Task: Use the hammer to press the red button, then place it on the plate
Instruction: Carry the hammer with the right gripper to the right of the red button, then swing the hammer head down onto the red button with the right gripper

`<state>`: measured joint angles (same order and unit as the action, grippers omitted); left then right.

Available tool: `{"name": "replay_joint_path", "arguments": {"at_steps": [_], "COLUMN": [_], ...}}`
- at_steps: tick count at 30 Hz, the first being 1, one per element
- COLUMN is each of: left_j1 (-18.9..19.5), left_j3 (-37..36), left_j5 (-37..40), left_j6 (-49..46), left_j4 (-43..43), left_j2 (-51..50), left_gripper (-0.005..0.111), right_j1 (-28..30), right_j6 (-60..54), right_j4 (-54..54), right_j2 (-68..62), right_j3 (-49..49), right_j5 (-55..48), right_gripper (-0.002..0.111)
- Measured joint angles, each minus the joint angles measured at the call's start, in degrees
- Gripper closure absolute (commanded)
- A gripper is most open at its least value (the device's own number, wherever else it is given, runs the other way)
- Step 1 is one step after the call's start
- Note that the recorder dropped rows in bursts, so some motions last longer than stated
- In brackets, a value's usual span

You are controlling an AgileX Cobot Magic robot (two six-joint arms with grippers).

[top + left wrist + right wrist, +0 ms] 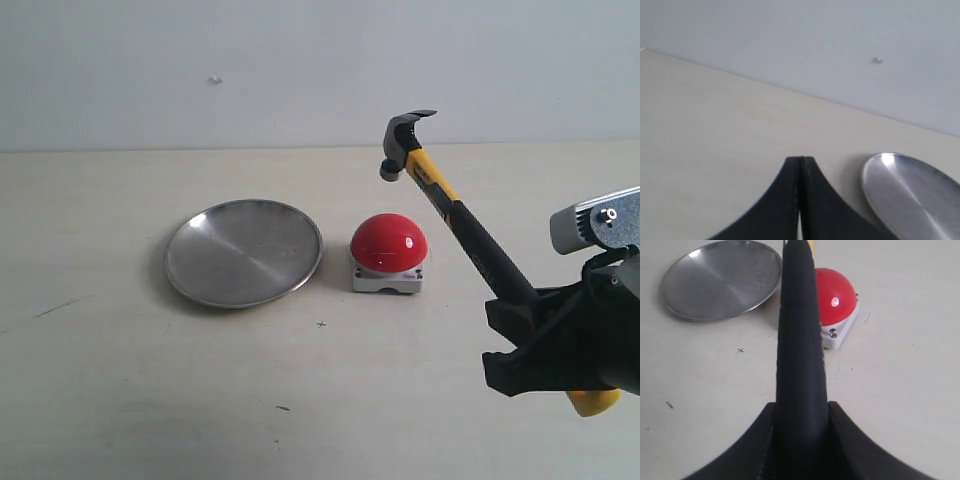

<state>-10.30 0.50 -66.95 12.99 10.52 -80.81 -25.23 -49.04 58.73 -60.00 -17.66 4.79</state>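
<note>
My right gripper (530, 325) is shut on the black handle of the hammer (455, 210), low at the right. The hammer slants up and left, its dark head (403, 140) hanging in the air above and slightly right of the red button (389, 243), apart from it. Its yellow butt end (594, 402) sticks out below the gripper. In the right wrist view the hammer handle (800, 340) runs between the jaws past the red button (836, 302). The silver plate (243, 252) lies left of the button. My left gripper (800, 161) is shut and holds nothing, well away from the plate (912, 195).
A pale tabletop (150, 400) spreads under everything, with a plain light wall (200, 60) behind it. A few small dark specks (282, 408) mark the table surface in front of the plate and button.
</note>
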Motion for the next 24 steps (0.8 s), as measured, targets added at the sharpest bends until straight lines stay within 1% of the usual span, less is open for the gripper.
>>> {"name": "replay_joint_path", "arguments": {"at_steps": [3, 9, 18, 19, 24], "left_j1": [0.0, 0.0, 0.0, 0.0, 0.0], "left_j3": [-0.2, -0.5, -0.5, -0.5, -0.5], "left_j5": [-1.8, -2.0, -2.0, -2.0, -2.0], "left_j6": [0.4, 0.5, 0.5, 0.5, 0.5], "left_j4": [-1.2, -1.3, -1.6, -1.7, -1.7], "left_j2": [0.0, 0.0, 0.0, 0.0, 0.0], "left_gripper": [0.107, 0.107, 0.107, 0.107, 0.107], "right_j1": [0.0, 0.0, 0.1, 0.6, 6.6], "right_j6": [-0.2, -0.2, -1.4, -1.6, -3.2], "right_j4": [-0.1, 0.0, 0.5, 0.5, 0.7], "right_j2": [-1.8, -5.8, -12.2, -12.6, -13.4], "right_j3": [0.0, -0.4, -8.9, -9.3, -10.3], "right_j5": [1.8, 3.7, -0.9, -1.6, -7.8], "right_gripper": [0.108, 0.108, 0.108, 0.108, 0.108]}}
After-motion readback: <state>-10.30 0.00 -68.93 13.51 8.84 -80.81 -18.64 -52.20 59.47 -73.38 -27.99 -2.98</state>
